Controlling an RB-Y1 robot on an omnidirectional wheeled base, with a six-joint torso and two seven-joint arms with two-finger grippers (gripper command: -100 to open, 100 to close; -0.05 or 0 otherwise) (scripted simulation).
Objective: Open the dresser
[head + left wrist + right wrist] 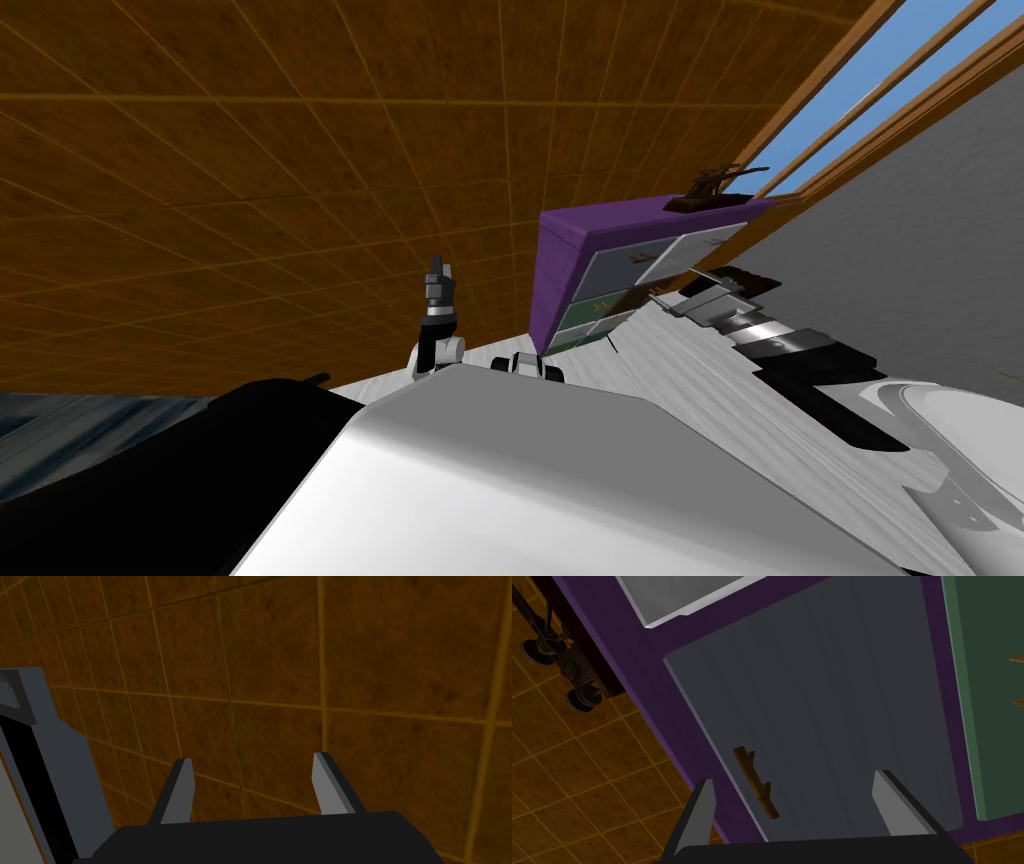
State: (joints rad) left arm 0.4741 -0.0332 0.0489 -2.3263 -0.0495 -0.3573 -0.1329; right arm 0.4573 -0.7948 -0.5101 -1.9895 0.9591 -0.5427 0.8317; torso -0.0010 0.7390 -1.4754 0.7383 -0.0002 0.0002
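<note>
Now right fingers (702,811) spread, facing grey door (822,701) of dresser (657,696); brown handle (757,783) between them. Left fingers (180,796) spread too.

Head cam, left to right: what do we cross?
left gripper → dresser's purple side → dark object on the dresser top → window. The right gripper overlaps the dresser, so omitted.

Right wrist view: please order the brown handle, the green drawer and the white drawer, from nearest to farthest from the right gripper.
1. Handle: just ahead of the right gripper, on the grey drawer.
2. Green drawer: beside the grey one.
3. White drawer: beyond the grey one's far edge.
</note>
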